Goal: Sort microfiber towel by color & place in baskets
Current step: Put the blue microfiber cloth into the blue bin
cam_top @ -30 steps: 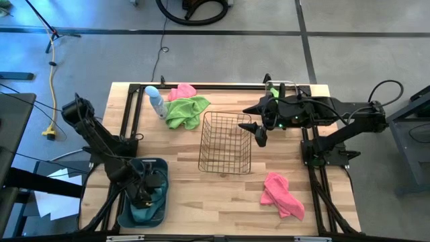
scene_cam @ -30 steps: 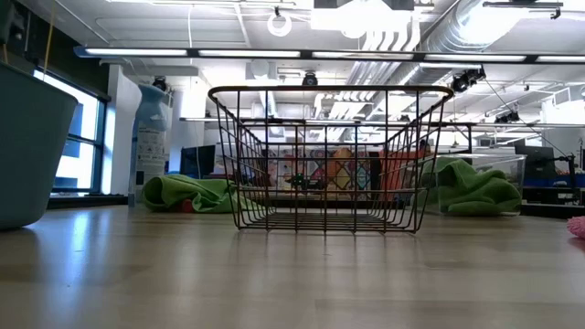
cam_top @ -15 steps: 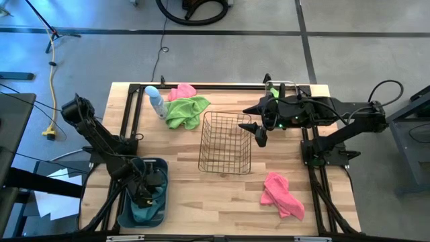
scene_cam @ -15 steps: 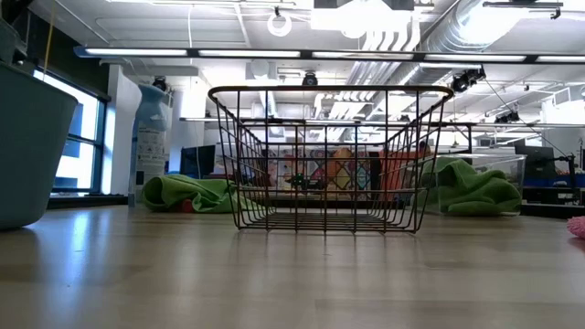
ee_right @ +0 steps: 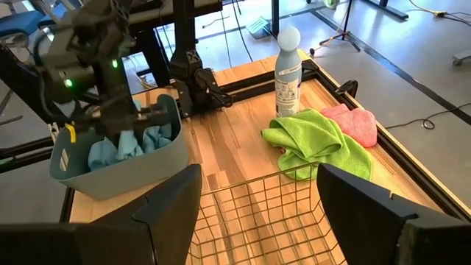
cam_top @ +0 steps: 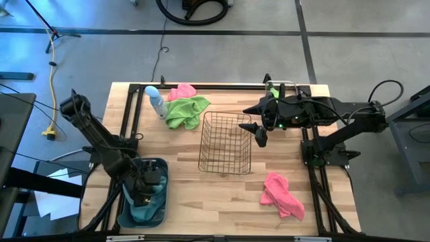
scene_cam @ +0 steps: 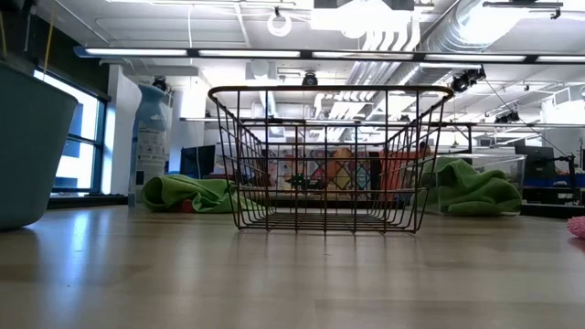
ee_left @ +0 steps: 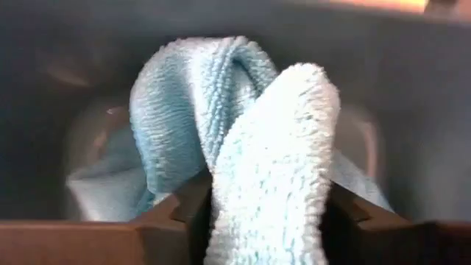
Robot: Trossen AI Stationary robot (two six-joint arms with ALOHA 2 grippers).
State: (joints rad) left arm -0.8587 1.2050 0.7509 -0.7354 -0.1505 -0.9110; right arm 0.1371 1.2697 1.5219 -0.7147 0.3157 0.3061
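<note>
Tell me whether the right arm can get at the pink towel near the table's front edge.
Probably yes. The pink towel lies bare on the table on that arm's side; the open right end effector hovers beside the wire basket, holding nothing.

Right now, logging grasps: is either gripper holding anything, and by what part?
Left gripper holds nothing, opening around a blue towel's bunched fold, inside the tub. Right gripper holds nothing.

I'm seeing two matte-black jointed arms; the right arm (cam_top: 322,111) is glowing with a green light and trailing a black cable loop.

an industrial robotics lab: exposed ceiling ducts (scene_cam: 475,27) and strip lights (scene_cam: 164,52) above a framed wooden bench (cam_top: 181,188) on concrete floor (cam_top: 222,60).
</note>
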